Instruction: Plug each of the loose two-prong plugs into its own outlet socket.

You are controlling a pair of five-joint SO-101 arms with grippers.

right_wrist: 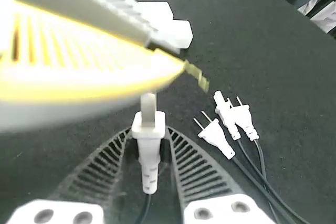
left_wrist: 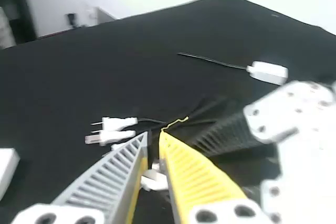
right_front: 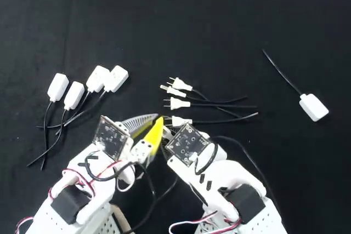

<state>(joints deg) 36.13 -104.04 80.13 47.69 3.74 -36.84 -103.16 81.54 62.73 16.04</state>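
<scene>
Right claw (right_wrist: 148,129) grips a plug (right_wrist: 147,156); left claw (left_wrist: 153,136), closed, hangs over its prongs.

High cam looks down over the whole black table (right_front: 219,36); both wrist cams sit lower, facing the same loose plugs (right_front: 178,103), the right one close-up, the left one with a wide view across the table.

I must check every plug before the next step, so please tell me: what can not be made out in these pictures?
Right wrist view: the left end effector covers the prong tips of the plug gripped by the right end effector.
Left wrist view: a white piece is mostly hidden under the left end effector.
High view: the sockets are too small to show slots.
</scene>
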